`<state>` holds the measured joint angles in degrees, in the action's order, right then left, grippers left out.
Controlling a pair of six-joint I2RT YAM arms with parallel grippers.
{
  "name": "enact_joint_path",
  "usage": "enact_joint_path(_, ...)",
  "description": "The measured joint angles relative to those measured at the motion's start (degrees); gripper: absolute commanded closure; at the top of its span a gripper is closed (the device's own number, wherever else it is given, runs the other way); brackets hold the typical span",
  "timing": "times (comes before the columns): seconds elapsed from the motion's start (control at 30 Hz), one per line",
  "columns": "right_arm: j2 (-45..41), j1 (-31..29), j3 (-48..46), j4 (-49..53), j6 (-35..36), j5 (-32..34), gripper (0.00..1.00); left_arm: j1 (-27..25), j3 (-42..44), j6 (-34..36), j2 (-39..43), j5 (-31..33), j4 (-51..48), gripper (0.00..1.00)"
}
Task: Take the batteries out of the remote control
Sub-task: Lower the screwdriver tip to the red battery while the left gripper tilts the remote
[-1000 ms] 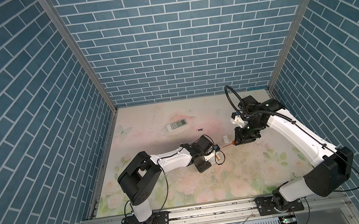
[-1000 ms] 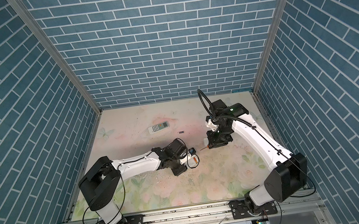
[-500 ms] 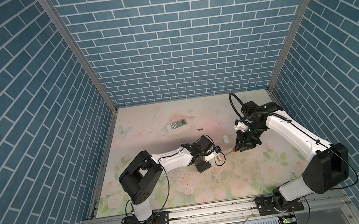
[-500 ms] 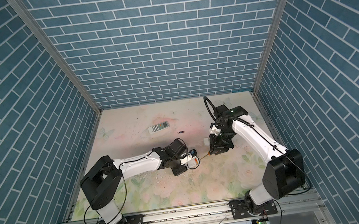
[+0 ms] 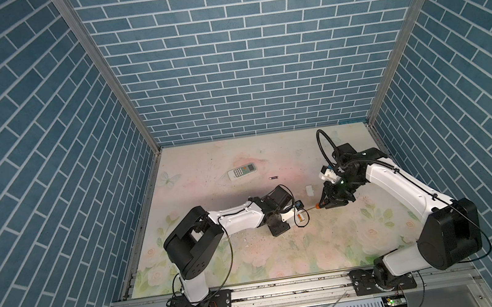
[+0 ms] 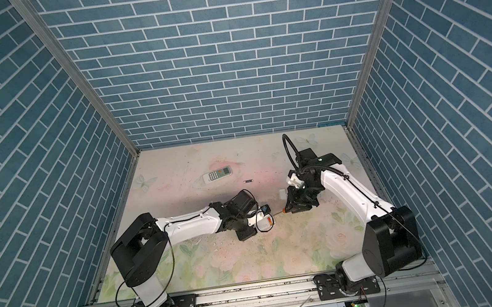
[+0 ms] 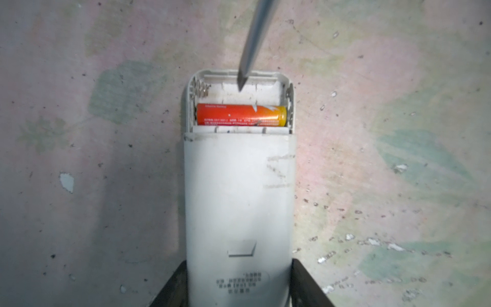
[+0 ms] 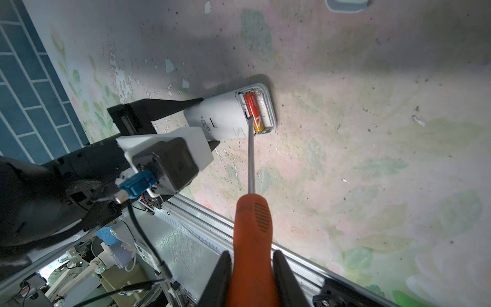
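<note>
The left fingers (image 7: 305,285) are closed on the two long sides of the remote control (image 7: 236,191), which lies back side up on the table (image 7: 79,133). One black battery (image 5: 273,177) is already out and lies on the table, well apart from the remote control. The cover is off. One orange battery (image 7: 239,114) lies across the open compartment at the free end of the remote control, and the slot beside it, against the end wall, is empty. The tip of the screwdriver (image 8: 251,228) stands over this compartment; I cannot tell if it touches. The right fingers (image 8: 285,281) are narrow and grip its orange handle.

To do this step well, I think the tip should go under one end of the orange battery and lever up gently, while the left fingers hold the remote control steady. With too much force the battery may jump away or the tip may slip.
</note>
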<state>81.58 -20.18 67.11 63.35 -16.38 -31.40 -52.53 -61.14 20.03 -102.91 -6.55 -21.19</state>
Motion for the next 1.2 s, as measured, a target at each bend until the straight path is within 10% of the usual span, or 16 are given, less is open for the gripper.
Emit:
enact_joint_path(0.6, -5.90, 0.00, -3.15, -1.55, 7.82, 3.37, 1.00, 3.17, -5.92, 6.49, -3.39, -6.45, -10.51, 0.63)
enact_joint_path(1.2, -5.18, -0.55, -3.08, 0.13, 7.76, 4.57, 1.00, 7.52, -9.18, 3.72, -4.59, -6.91, -15.63, 0.33)
